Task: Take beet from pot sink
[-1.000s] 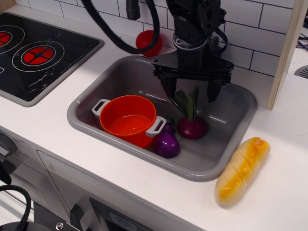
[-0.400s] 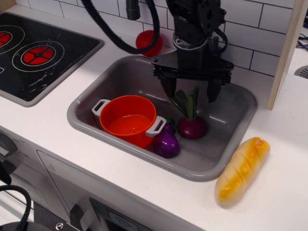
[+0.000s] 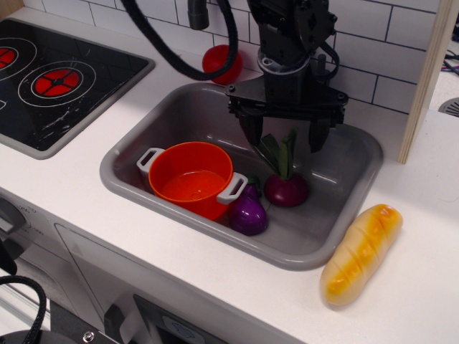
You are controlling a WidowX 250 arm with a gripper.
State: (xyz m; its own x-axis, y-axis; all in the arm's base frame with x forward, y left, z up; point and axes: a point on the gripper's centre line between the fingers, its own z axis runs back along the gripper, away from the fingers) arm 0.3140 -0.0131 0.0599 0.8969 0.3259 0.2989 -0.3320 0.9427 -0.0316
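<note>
the gripper (image 3: 285, 137) hangs with its jaws spread wide over the beet (image 3: 286, 188), which sits on the sink (image 3: 344, 208) floor toward the counter's back edge, outside the pot (image 3: 191, 178), beside an eggplant (image 3: 248, 213)

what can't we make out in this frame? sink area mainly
- Faucet: top cut off by the frame's upper edge.
- Red ball: partly behind the black cable.
- Eggplant: its left side hidden by the pot handle.
- Sink back wall: blocked by the gripper.
- Beet: underside not visible.
</note>
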